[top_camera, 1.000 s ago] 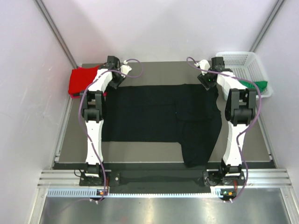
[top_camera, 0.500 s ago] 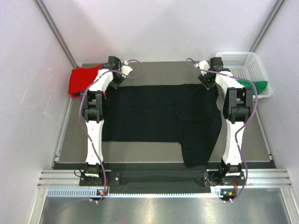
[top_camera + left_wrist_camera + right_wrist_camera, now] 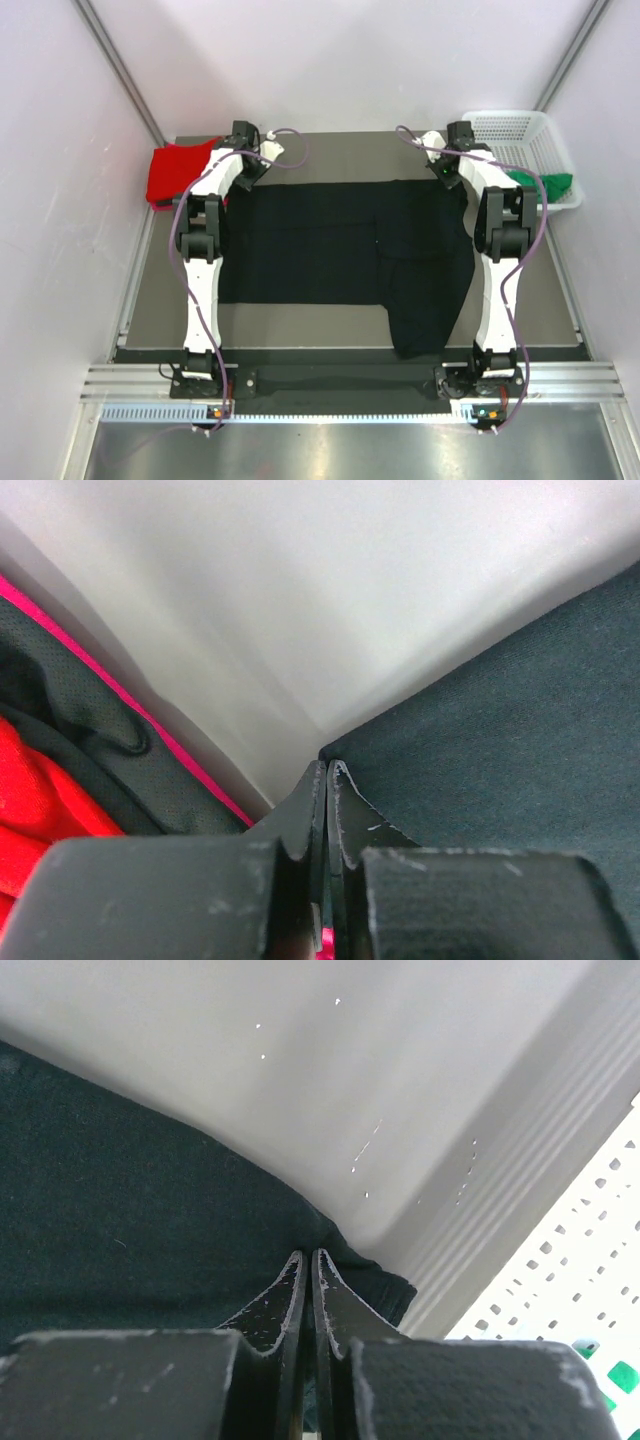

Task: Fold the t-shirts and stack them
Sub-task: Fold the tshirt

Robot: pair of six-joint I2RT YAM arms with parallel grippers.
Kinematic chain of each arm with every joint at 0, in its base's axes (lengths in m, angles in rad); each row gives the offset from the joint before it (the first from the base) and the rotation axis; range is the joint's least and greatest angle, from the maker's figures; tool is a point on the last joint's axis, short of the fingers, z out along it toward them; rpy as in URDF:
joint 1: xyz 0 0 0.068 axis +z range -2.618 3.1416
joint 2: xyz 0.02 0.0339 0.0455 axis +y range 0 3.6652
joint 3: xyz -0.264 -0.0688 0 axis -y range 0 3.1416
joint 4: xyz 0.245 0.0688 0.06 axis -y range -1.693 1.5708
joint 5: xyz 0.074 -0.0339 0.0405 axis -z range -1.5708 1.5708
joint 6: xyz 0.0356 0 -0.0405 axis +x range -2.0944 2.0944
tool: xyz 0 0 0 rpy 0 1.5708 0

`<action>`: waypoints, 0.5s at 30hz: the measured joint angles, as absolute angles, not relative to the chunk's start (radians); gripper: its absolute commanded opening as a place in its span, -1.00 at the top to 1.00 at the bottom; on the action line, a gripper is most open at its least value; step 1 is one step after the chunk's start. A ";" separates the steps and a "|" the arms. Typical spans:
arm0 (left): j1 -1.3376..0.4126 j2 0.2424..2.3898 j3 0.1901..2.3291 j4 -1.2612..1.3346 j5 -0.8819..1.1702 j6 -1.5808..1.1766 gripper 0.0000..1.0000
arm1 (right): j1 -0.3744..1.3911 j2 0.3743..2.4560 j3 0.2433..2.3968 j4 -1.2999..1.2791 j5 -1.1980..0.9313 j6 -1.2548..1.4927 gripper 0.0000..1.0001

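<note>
A black t-shirt [image 3: 340, 250] lies spread over the table, one part hanging toward the near edge. My left gripper [image 3: 250, 178] is at its far left corner. In the left wrist view the jaws [image 3: 327, 772] are shut, their tips right on the corner of the black cloth [image 3: 500, 730]. My right gripper [image 3: 447, 177] is at the far right corner, and its jaws [image 3: 307, 1257] are shut on the hem of the black cloth [image 3: 120, 1190]. A red t-shirt [image 3: 175, 175] lies folded at the far left. A green t-shirt [image 3: 552, 183] sits in the basket.
A white mesh basket [image 3: 520, 130] stands at the far right corner, close to my right gripper; its wall [image 3: 570, 1260] fills the right of that wrist view. Dark mesh cloth with a pink edge [image 3: 110, 740] lies beside the red cloth [image 3: 40, 800]. White walls close in the table.
Both grippers have closed from part open to shut at the shirt's far corners. The right gripper has shifted slightly down toward the table; the left arm has hardly moved.
</note>
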State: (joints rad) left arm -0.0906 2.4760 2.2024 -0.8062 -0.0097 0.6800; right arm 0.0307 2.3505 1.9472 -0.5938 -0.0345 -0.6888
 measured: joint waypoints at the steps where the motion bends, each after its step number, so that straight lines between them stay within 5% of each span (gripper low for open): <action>1: -0.091 2.476 2.202 -0.805 -0.010 0.680 1.00 | 0.031 2.350 1.947 -0.593 -0.032 -0.688 1.00; 15: -0.096 2.538 2.298 -0.778 -0.034 0.672 1.00 | 0.032 2.391 2.008 -0.584 0.022 -0.688 1.00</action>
State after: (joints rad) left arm -0.0959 2.5381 2.2978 -0.7780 -0.0338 0.6716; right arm 0.0322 2.3913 2.0079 -0.5838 0.0219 -0.6884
